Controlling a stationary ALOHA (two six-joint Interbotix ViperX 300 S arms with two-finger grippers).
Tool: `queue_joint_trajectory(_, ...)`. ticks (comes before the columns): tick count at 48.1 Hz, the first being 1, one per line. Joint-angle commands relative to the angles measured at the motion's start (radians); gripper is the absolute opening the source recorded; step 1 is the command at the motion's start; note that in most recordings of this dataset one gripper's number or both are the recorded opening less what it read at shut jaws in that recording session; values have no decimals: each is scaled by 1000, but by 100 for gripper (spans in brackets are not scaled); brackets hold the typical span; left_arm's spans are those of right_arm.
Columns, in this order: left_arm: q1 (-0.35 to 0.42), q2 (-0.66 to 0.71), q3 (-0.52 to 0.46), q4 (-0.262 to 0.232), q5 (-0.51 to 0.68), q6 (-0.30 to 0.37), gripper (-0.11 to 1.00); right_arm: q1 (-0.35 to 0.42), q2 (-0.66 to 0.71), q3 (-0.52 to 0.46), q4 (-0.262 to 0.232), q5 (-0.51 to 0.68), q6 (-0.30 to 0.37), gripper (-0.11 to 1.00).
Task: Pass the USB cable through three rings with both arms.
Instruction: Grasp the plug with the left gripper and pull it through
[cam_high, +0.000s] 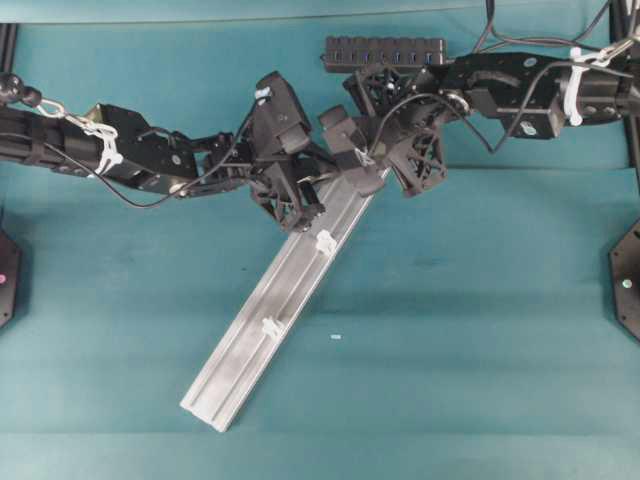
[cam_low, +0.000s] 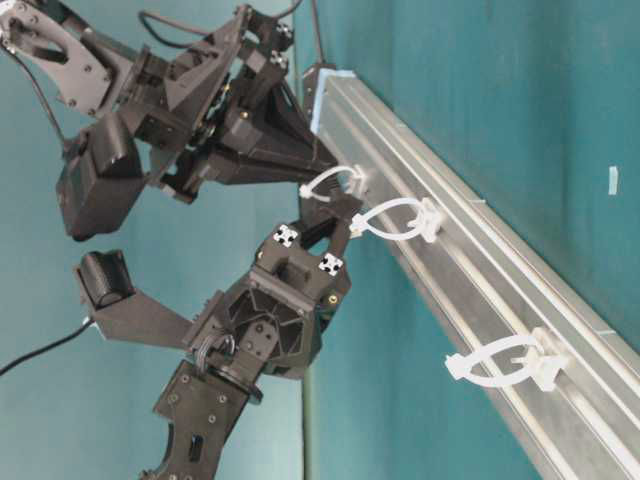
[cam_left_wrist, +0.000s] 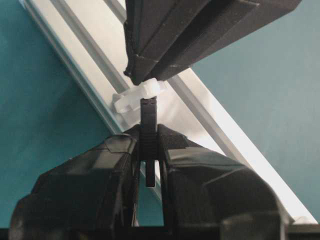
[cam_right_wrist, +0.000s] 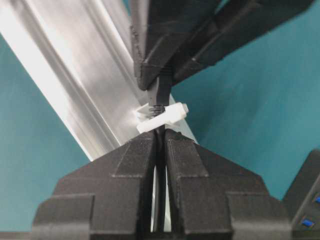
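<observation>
USB cable, the thin dark grey cord (cam_right_wrist: 161, 100), sits in the first small white plastic ring (cam_right_wrist: 162, 118) near the counter's far edge. Left gripper (cam_left_wrist: 148, 145) and right gripper (cam_right_wrist: 160, 142) both pinch it. Uneven pulling could yank it back out.

From overhead, you lose the first ring (cam_high: 366, 157) almost wholly under the two grippers; only a white sliver shows between them; the rail's (cam_high: 290, 295) upper end is covered there too, and the USB cable's (cam_high: 425, 100) run past the right gripper (cam_high: 372, 160) cannot be followed. The hub (cam_high: 385, 52) is partly masked by the right arm. In the left wrist view the left gripper (cam_left_wrist: 149, 145) hides the plug's rear; its own base is cut off by the bottom edge; the ring behind is blurred.
</observation>
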Motion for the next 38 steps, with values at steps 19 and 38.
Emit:
queue_joint_trajectory(19, -29, -66, 18, 2, 66, -3, 10, 6, -71, -12, 3, 81, 219, 88)
queue_joint_trajectory(38, -29, -183, 95, 2, 91, -81, 10, 51, -112, 18, -2, 43, 235, 85)
